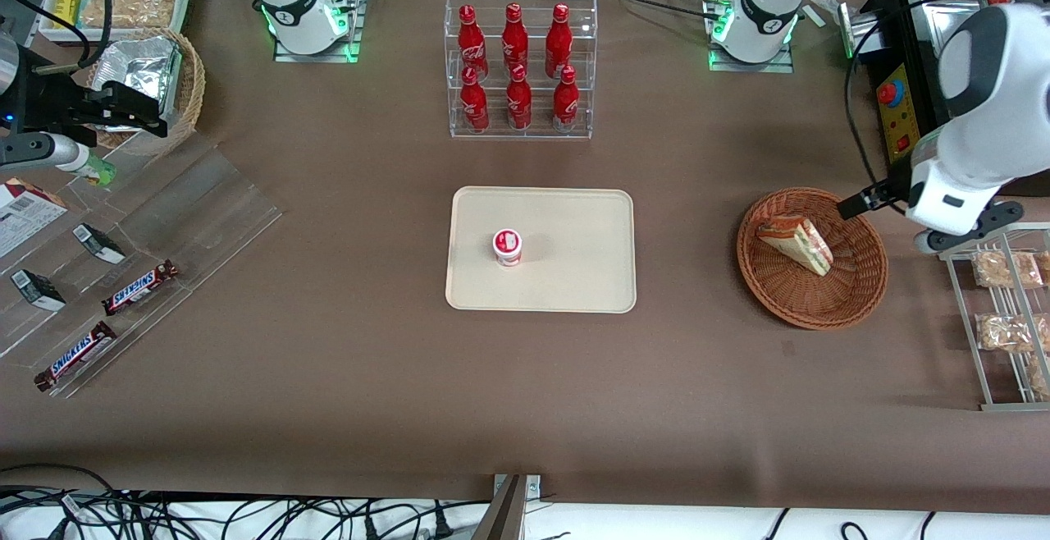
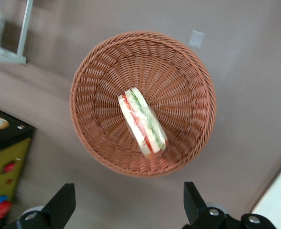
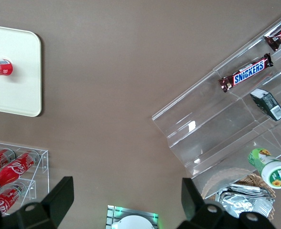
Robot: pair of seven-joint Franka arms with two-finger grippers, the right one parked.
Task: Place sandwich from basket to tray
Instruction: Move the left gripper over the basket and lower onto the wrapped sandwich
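In the basket, toward the working arm's end of the desk, we note the sandwich lying on its side, filling layers showing. The gripper hangs above the basket rim, jaws spread wide with nothing between them. Well apart from the basket, the tray carries a small red-and-white cup. We see a rack of red bottles farther from the front camera than the tray.
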